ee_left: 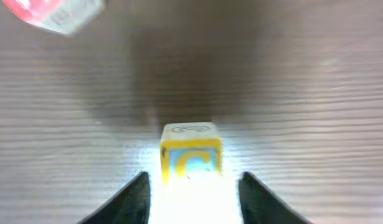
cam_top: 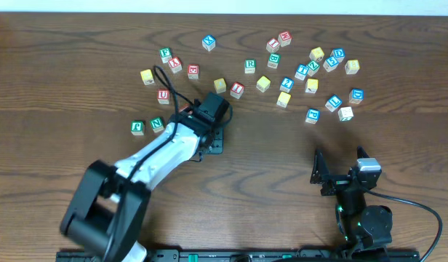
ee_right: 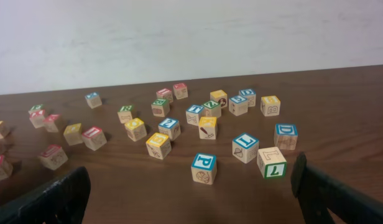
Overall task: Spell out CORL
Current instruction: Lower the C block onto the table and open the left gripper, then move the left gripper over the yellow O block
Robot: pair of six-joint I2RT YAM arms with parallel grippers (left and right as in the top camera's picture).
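Left wrist view first: the left end effector (ee_left: 193, 186) hangs low over the brown wooden counter (ee_left: 316, 93) with its two dark fingers (ee_left: 126, 202) spread apart. A yellow-edged block with a yellow C (ee_left: 191, 158) sits upright in the gap between them, just ahead of the tips. Glare washes out the spot beneath it, and I cannot tell whether either finger touches it. A blurred red block (ee_left: 55, 12) lies at eleven o'clock from it, well apart. From overhead, the left arm (cam_top: 162, 153) reaches from seven o'clock up toward the middle of the counter, and its black head hides the C block there. The other letter blocks are scattered in a loose band from ten o'clock round to two o'clock. Among them is a green-edged R block (cam_top: 250, 65) near twelve o'clock. The right arm (cam_top: 358, 200) sits back at five o'clock, well apart from all the blocks. In its wrist view the right end effector (ee_right: 191, 193) is spread wide and holds nothing, its fingers at the far edges of the picture. Nearest ahead of it stand a blue P block (ee_right: 204, 168) and, at its three o'clock, a green T block (ee_right: 271, 162).
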